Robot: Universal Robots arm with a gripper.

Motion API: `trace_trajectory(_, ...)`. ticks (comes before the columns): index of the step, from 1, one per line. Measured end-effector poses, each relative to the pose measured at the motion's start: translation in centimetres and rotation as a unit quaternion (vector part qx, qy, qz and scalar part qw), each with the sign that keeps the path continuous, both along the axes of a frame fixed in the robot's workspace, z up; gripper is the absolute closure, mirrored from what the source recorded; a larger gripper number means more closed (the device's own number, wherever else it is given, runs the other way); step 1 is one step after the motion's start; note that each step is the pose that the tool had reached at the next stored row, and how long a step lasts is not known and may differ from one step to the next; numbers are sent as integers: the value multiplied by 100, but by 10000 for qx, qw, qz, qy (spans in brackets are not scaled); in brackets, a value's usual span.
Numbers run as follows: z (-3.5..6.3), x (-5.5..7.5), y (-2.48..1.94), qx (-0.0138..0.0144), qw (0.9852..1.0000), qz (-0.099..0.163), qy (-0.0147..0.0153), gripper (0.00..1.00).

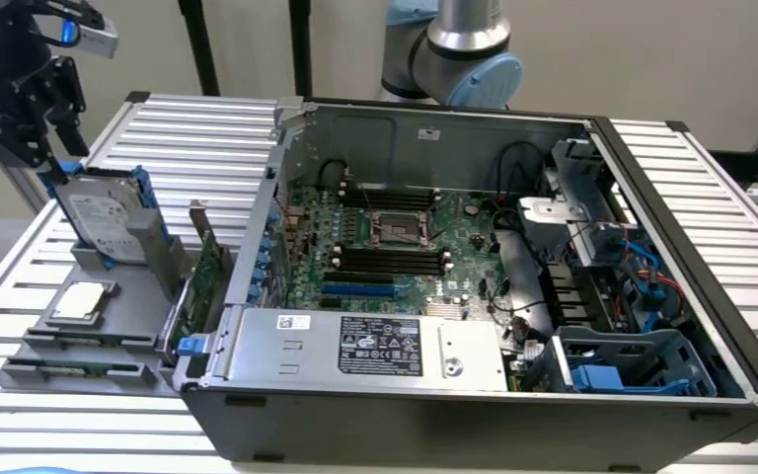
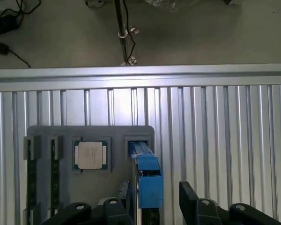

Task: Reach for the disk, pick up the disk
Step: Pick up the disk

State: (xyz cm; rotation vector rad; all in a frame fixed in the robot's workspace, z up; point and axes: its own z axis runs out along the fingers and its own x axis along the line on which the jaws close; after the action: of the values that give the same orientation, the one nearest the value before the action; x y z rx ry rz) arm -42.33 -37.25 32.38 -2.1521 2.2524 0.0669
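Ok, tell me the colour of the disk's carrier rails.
Blue; the disk's rails show best in the exterior view.

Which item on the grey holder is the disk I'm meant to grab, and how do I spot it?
Find the open computer case; the grey holder sits beside it on the exterior view's left. The disk stands upright at the holder's far end: a silver-grey slab with a white label and blue rails, unlike the small square chip lying flat and the thin green card.
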Motion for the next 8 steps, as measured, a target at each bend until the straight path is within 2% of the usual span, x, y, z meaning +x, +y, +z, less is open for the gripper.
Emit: trace_trajectory(8, -145, -2, 0, -3, 10000, 0, 0, 46)
